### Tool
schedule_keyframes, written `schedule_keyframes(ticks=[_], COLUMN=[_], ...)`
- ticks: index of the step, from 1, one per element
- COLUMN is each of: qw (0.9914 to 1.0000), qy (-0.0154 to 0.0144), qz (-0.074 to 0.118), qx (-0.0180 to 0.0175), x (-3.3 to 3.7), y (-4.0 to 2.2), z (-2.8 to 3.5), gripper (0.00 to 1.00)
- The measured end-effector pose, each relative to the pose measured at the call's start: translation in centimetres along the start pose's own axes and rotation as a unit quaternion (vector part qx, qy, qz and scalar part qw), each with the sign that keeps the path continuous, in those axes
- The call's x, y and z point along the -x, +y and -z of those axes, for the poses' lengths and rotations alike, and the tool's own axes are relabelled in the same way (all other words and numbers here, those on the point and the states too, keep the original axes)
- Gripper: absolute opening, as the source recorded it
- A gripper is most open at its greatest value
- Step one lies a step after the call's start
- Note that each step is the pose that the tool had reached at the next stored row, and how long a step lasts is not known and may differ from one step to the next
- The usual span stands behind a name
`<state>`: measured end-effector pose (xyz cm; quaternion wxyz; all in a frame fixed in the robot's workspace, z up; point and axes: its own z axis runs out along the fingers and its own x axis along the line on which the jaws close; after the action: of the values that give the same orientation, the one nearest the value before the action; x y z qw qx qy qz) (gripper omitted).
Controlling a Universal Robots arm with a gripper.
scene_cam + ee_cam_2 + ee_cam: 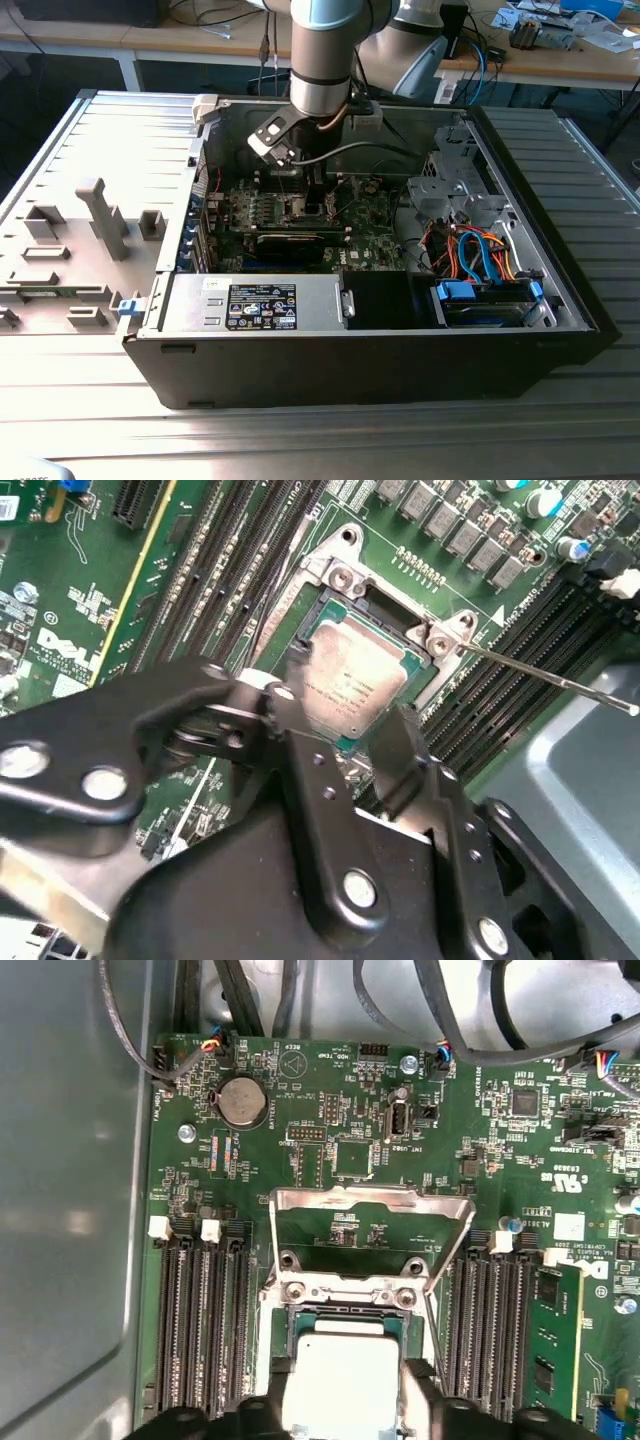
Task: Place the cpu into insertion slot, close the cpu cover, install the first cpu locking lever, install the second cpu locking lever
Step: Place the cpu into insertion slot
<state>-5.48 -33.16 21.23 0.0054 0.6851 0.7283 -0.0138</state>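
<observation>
Cpu (355, 685) at insertion slot (388, 602), pincer (345, 710) closing on its sides, arm (320, 50) pointing straight down, cpu cover (350, 1198) raised

cpu (345, 1370) matt mtl; cover (345, 1197) shiny.

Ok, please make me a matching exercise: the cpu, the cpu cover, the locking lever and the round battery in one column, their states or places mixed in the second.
1. cpu
2. cpu cover
3. locking lever
4. round battery

a. standing open
b. flat on the green motherboard
c. thin rod sticking out free
d. between the gripper fingers at the insertion slot

Pairs: 1-d, 2-a, 3-c, 4-b
</observation>
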Motion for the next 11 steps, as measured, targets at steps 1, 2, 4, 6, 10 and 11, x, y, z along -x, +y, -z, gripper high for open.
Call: schedule_keyframes(ticks=[1, 2, 4, 6, 10, 11], qw=[1.00000, 1.00000, 1.00000, 1.00000, 1.00000, 1.00000], qy=[0.0000, 0.0001, 0.0001, 0.0001, 0.0001, 0.0000], qz=[0.000, 0.000, 0.000, 0.001, 0.001, 0.001], qx=[0.0000, 0.0000, 0.0000, 0.0001, 0.0001, 0.0001], x=[0.01, 0.01, 0.02, 0.03, 0.05, 0.06], y=[0.00, 0.00, 0.00, -0.01, -0.02, -0.02], z=[0.22, 0.44, 0.85, 1.19, 1.93, 2.14], gripper=[0.47, 0.42, 0.29, 0.17, 0.11, 0.11])
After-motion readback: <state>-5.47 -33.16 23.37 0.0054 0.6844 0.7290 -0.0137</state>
